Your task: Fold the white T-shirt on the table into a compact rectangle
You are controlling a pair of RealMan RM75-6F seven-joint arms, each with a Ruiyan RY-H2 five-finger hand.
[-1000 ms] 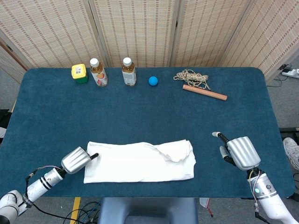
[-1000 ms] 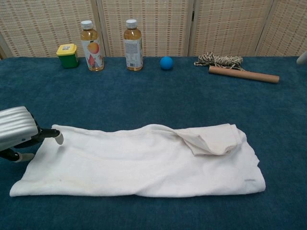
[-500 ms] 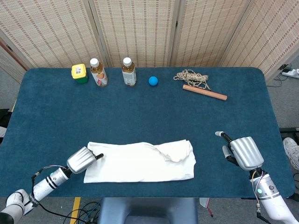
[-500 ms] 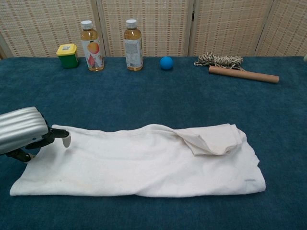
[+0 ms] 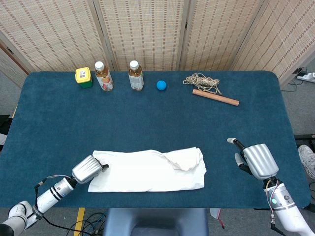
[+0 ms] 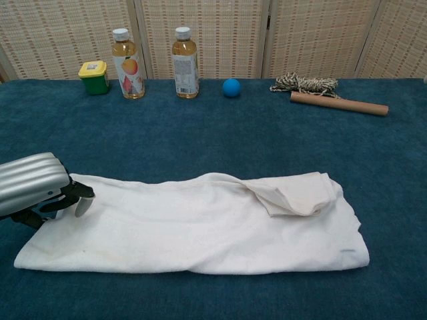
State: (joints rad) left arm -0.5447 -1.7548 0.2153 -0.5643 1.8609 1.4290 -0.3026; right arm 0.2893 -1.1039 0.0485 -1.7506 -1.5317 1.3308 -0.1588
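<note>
White T-shirt (image 5: 147,170), left hand (image 5: 87,169) moved onto edge

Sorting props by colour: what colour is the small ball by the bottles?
Blue; the ball shows best in the chest view.

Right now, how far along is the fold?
Done: the white T-shirt already lies as a long folded band, with one sleeve lump near its right end. In hand: the left hand is at the shirt's left end, fingers on the cloth. The right hand sits apart from the shirt. Left: folding the band crosswise into a compact rectangle.
</note>
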